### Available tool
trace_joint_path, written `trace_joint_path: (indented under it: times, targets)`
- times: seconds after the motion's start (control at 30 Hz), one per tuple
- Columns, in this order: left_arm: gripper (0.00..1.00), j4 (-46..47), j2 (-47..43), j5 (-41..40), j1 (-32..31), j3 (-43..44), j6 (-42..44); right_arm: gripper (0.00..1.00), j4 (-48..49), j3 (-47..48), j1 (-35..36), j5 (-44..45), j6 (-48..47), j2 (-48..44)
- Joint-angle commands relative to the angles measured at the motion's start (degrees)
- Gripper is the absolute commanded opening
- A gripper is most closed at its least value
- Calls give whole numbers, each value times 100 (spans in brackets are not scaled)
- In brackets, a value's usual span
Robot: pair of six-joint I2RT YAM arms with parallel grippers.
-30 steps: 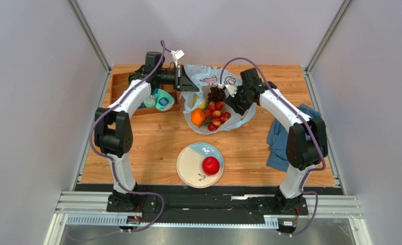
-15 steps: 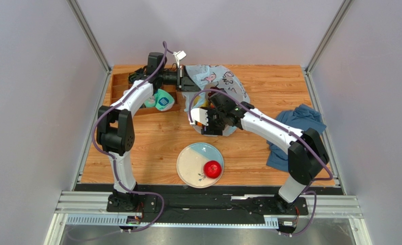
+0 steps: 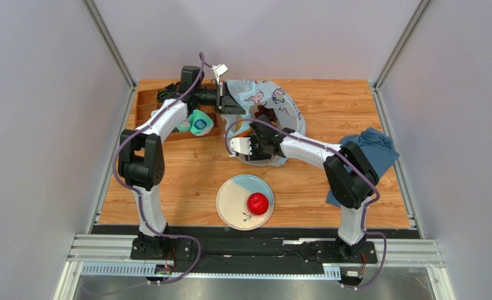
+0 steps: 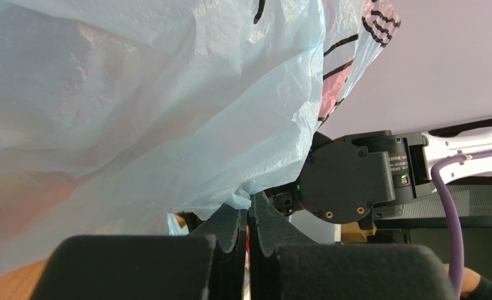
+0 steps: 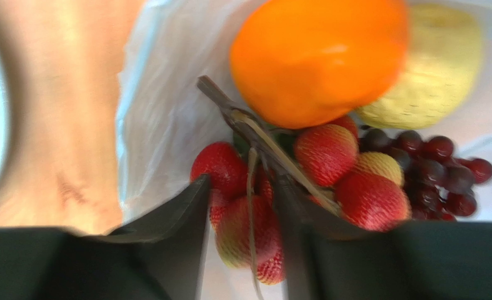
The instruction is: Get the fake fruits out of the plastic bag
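The plastic bag (image 3: 273, 103) lies at the back middle of the table, its mouth held up. My left gripper (image 3: 227, 100) is shut on the bag's rim; the left wrist view shows its pads (image 4: 232, 222) pinching the pale-blue film (image 4: 167, 94). My right gripper (image 3: 259, 150) is down in the bag's mouth. In the right wrist view it is open (image 5: 245, 203), its jaws either side of one fruit of the red-yellow cluster (image 5: 329, 181). The orange (image 5: 320, 56), yellow pear (image 5: 430, 75) and grape bunch (image 5: 436, 165) lie just beyond. The red apple (image 3: 257, 203) sits on the plate (image 3: 232, 197).
The plate lies near the front edge, in front of the bag. Teal-and-white socks (image 3: 198, 123) lie in a wooden tray (image 3: 147, 106) at the back left. A dark-blue cloth (image 3: 367, 147) lies on the right under my right arm.
My right gripper swung from the bag's back right side round to its front and went down into the mouth, onto the fruit cluster. The left gripper kept holding the rim.
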Motion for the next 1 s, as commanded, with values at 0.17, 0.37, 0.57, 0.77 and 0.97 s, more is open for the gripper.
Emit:
trace_joint_path:
  times: [0.17, 0.37, 0.57, 0.77, 0.97]
  targets:
    - [0, 261, -32, 134, 18, -57, -45, 7, 174, 59, -11, 234, 51, -279]
    - [0, 261, -40, 134, 18, -57, -45, 0, -398, 181, 42, -374, 622, -1156]
    - [0, 261, 30, 116, 18, 13, -45, 0, -863, 445, 42, -927, 1071, -2010]
    - [0, 253, 144, 99, 18, 118, -36, 0, -1497, 726, 506, -1701, 1492, -2450]
    - [0, 165, 197, 90, 44, 189, 25, 0, -1831, 762, 1140, -2053, 1748, -2284]
